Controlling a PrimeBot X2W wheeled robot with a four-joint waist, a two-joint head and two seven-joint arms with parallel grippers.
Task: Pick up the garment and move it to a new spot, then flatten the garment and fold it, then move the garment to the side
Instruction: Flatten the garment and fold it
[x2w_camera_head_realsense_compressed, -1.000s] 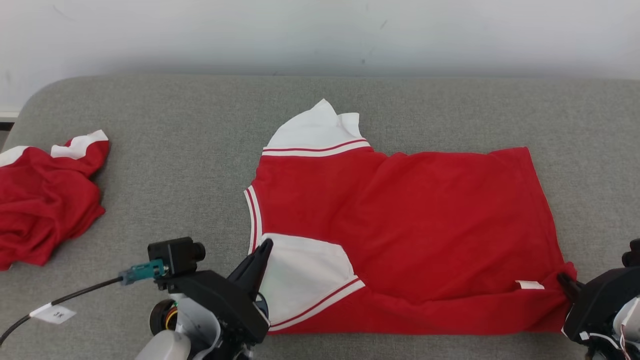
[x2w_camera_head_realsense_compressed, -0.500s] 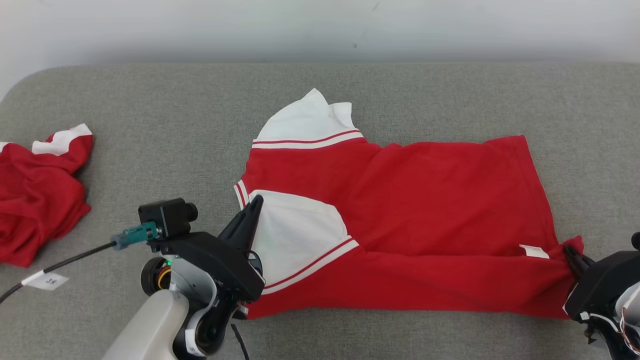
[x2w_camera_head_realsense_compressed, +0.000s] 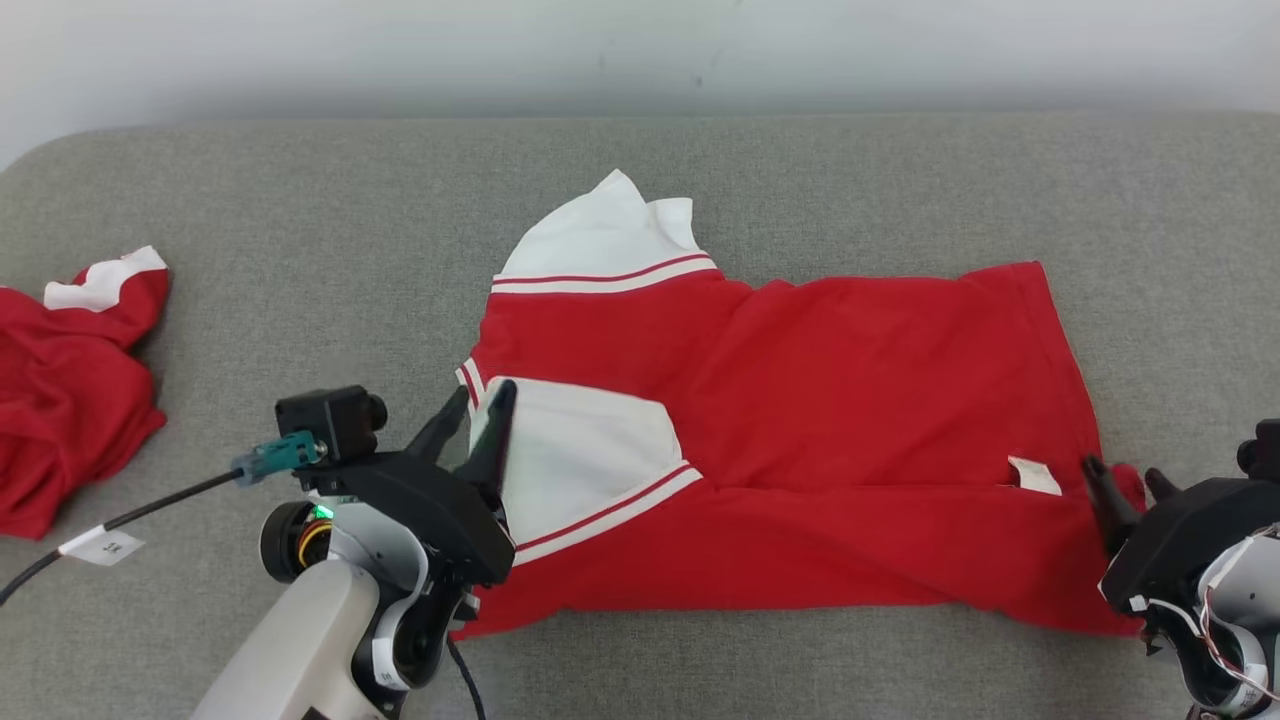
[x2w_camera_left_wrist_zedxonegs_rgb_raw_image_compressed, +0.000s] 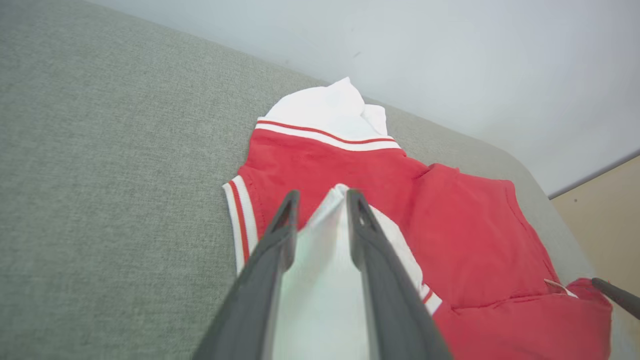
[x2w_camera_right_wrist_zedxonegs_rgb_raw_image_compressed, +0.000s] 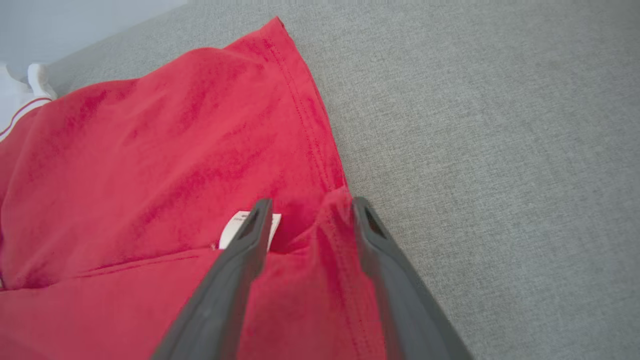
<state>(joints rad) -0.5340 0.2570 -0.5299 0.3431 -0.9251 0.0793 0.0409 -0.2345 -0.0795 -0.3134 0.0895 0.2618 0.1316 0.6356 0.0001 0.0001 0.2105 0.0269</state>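
Observation:
The garment (x2w_camera_head_realsense_compressed: 800, 400) is a red shirt with white, red-striped sleeves, lying flat across the grey cushion with its near edge folded over. My left gripper (x2w_camera_head_realsense_compressed: 478, 400) stands open at the folded white sleeve (x2w_camera_left_wrist_zedxonegs_rgb_raw_image_compressed: 320, 280), its fingers either side of the sleeve's corner. At the garment's right corner (x2w_camera_right_wrist_zedxonegs_rgb_raw_image_compressed: 320, 235) my right gripper (x2w_camera_head_realsense_compressed: 1122, 478) is open too, and red cloth lies loose between the fingers (x2w_camera_right_wrist_zedxonegs_rgb_raw_image_compressed: 245, 250). A white label (x2w_camera_head_realsense_compressed: 1033, 475) shows just left of that gripper.
A second red and white garment (x2w_camera_head_realsense_compressed: 70, 400) lies crumpled at the cushion's left end. A pale wall runs along the far edge of the grey cushion (x2w_camera_head_realsense_compressed: 300, 250). Bare cushion stretches behind and to the right of the shirt.
Both grippers have opened and let go of the folded edge, which now lies farther up on the shirt. The head camera has shifted, so the whole scene sits a little differently.

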